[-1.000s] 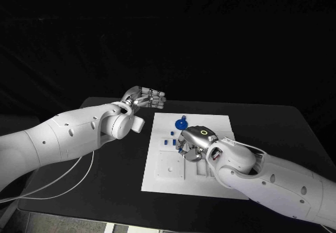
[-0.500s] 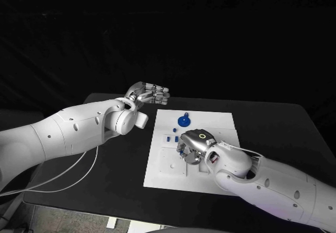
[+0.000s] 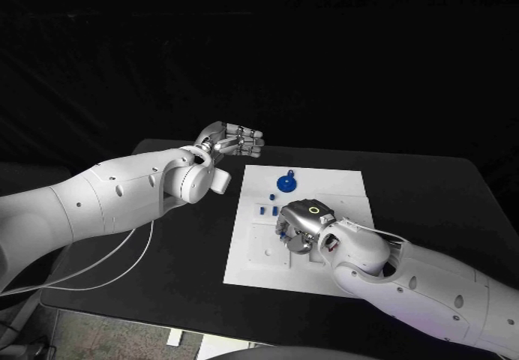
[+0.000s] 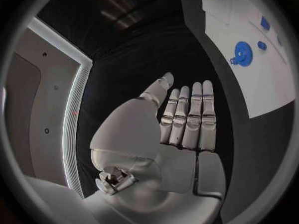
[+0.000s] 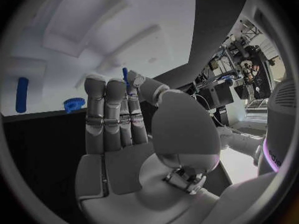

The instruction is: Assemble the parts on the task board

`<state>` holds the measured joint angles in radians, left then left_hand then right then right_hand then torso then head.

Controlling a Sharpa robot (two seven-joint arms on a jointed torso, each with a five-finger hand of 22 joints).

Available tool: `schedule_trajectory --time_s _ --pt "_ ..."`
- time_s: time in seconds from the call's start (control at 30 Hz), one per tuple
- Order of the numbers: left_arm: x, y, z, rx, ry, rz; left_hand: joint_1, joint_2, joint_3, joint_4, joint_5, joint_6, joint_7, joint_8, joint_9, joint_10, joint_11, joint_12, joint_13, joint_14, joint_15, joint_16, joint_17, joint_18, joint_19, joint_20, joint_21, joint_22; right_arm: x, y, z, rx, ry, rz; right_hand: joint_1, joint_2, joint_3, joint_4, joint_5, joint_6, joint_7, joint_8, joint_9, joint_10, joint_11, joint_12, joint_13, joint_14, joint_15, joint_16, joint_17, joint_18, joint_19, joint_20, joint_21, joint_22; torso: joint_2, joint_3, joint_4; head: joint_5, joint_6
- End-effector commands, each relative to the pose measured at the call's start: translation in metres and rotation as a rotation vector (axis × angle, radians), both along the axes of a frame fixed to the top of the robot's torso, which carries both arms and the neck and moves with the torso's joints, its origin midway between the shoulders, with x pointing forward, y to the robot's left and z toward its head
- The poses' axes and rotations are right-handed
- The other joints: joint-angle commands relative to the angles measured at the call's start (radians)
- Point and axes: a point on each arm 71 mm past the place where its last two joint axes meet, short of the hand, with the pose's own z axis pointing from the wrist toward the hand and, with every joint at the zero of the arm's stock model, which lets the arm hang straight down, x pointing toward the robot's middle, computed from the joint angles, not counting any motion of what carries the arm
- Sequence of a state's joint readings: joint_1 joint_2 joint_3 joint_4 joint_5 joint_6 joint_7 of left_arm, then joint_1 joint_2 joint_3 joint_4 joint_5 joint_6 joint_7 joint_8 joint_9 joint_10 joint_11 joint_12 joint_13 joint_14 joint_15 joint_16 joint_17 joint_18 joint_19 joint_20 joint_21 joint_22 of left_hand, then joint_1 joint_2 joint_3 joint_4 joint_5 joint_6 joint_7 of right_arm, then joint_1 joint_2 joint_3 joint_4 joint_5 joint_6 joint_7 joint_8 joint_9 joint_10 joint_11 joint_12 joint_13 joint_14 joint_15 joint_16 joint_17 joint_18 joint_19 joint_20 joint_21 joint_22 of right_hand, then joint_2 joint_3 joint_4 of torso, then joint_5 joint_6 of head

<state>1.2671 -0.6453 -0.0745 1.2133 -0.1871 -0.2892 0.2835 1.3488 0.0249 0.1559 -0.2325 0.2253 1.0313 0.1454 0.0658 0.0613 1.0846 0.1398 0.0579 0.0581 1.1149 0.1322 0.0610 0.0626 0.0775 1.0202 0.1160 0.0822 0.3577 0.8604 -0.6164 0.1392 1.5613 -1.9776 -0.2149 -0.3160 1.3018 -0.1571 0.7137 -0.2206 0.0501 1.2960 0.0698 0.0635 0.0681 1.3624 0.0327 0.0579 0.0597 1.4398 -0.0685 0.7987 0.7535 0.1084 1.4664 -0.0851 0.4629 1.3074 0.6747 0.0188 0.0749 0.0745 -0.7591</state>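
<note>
Honestly, my right hand [image 3: 298,223] hides whatever its fingertips meet on the task board [image 3: 340,184]; in its wrist view a small blue part [image 5: 124,75] is pinched there. My left hand [image 3: 230,142] hovers flat and empty beyond the board's far corner, having stayed still.
</note>
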Motion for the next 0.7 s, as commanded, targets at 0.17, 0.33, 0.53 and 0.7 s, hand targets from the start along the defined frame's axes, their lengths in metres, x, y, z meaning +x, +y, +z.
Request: schedule_trajectory --time_s 0.17,0.33,0.53,0.7 --pt "-0.0001 -0.0005 0.0018 -0.014 -0.009 -0.008 -0.007 0.004 0.0 -0.003 -0.001 0.0 0.003 0.002 0.0 -0.002 0.003 0.001 -0.001 -0.008 0.002 0.0 0.0 0.019 -0.006 -0.002 -0.001 0.002 -0.0011 0.0006 -0.0027 -0.025 0.0 0.008 0.009 -0.001 0.008 -0.001 0.007 0.005 0.0 0.0 0.001 0.037 -0.014 0.004 0.004 0.004 -0.003 -0.003 0.001 0.028 0.044 -0.007 0.004 0.008 0.0 -0.0005 -0.0012 0.004 -0.001" --pt "0.0 0.0001 0.0017 -0.013 -0.008 -0.007 -0.007 0.004 -0.001 -0.003 0.0 0.0 0.003 0.002 0.0 -0.003 0.003 0.001 -0.001 -0.009 0.002 0.0 0.0 0.02 -0.005 -0.002 -0.001 0.004 -0.0014 0.0009 -0.0037 -0.028 0.003 0.009 0.009 -0.001 0.008 -0.001 0.007 0.005 0.0 0.0 0.001 0.037 -0.014 0.004 0.004 0.004 -0.003 -0.003 0.001 0.028 0.044 -0.007 0.004 0.008 0.0 -0.0007 -0.0013 0.005 -0.002" --pt "0.0001 0.0004 0.0016 -0.013 -0.008 -0.006 -0.007 0.004 -0.001 -0.003 0.0 0.0 0.003 0.002 0.0 -0.003 0.003 0.001 -0.001 -0.009 0.002 0.0 0.0 0.02 -0.005 -0.002 -0.001 0.004 -0.0017 0.0018 -0.0049 -0.031 0.006 0.012 0.009 -0.001 0.008 -0.001 0.007 0.005 0.0 0.0 0.001 0.037 -0.014 0.004 0.004 0.004 -0.003 -0.003 0.001 0.028 0.044 -0.007 0.004 0.008 0.001 -0.0017 -0.0001 0.009 -0.004" --pt "-0.0001 0.0005 0.0016 -0.014 -0.007 -0.009 -0.007 0.004 -0.001 -0.003 0.0 0.0 0.003 0.002 0.0 -0.003 0.003 0.001 -0.001 -0.009 0.002 0.0 0.0 0.02 -0.005 -0.002 -0.001 0.004 -0.0015 0.0017 -0.0071 -0.036 0.01 0.012 0.008 0.0 0.008 -0.002 0.007 0.004 0.0 0.0 0.001 0.037 -0.015 0.004 0.004 0.004 -0.003 -0.003 0.001 0.029 0.044 -0.007 0.004 0.006 0.001 -0.0012 -0.0011 0.011 -0.006"
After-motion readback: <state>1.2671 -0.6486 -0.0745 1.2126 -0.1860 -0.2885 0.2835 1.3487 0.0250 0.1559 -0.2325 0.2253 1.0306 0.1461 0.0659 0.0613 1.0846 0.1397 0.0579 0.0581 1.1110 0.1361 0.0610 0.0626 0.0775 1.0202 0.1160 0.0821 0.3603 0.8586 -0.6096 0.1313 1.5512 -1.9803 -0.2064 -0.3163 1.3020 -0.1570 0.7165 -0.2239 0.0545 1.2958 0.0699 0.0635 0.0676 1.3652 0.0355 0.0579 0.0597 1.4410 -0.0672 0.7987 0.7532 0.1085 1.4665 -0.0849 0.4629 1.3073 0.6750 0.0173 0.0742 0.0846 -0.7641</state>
